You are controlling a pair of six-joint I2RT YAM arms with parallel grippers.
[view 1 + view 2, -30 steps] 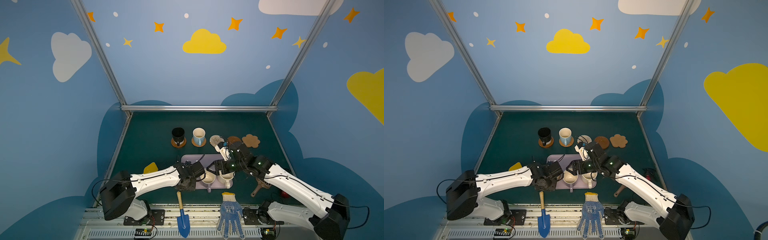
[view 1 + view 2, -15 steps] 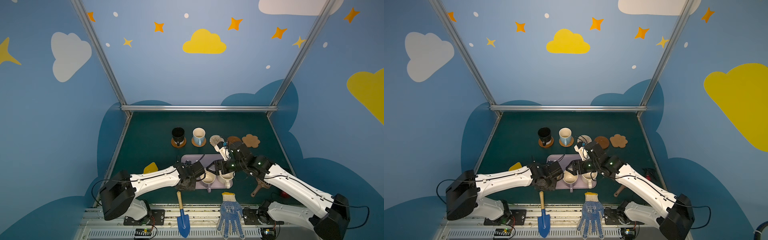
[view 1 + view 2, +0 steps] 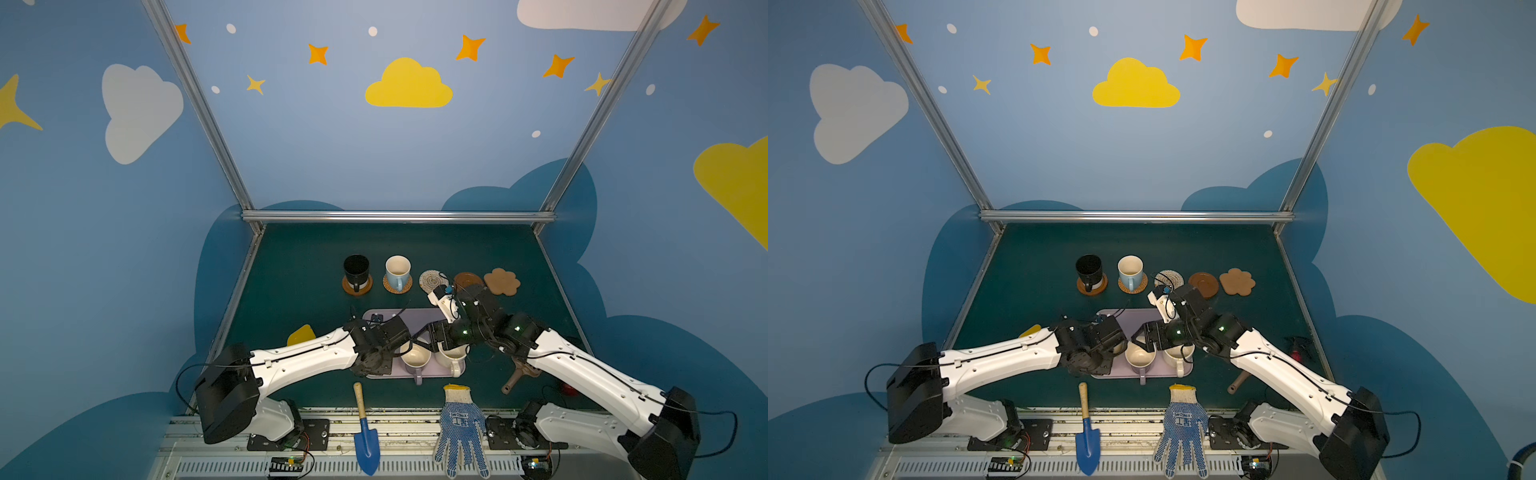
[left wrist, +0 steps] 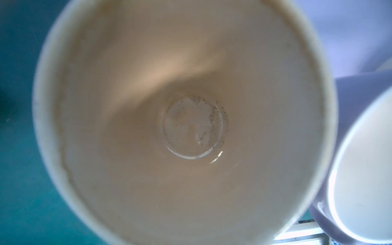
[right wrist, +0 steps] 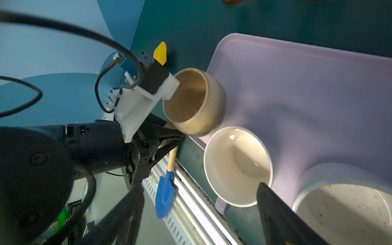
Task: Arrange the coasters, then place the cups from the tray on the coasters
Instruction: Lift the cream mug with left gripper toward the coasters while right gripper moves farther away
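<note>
Tan-yellow cup [image 5: 212, 106], gripped by the left hand [image 5: 179, 136], tilts near the tray [image 5: 297, 84]

Two rail-mounted robot arms [image 3: 307, 361] are working in a lab test booth, aluminium posts [image 3: 199, 108] and cloud-painted walls [image 3: 374, 166] rising beyond the left gripper [image 5: 180, 136].

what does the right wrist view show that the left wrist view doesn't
Only the right wrist view: the left hand closed on the tilted tan-yellow glazed ceramic mug, the blue-bladed wooden-handled trowel and the speckled cream-white ceramic mug. Only the left wrist view: dark specks on that tan-yellow mug's inner bottom. Both: that mug, the lavender ceramic mug and the pale lavender rectangular tray.
</note>
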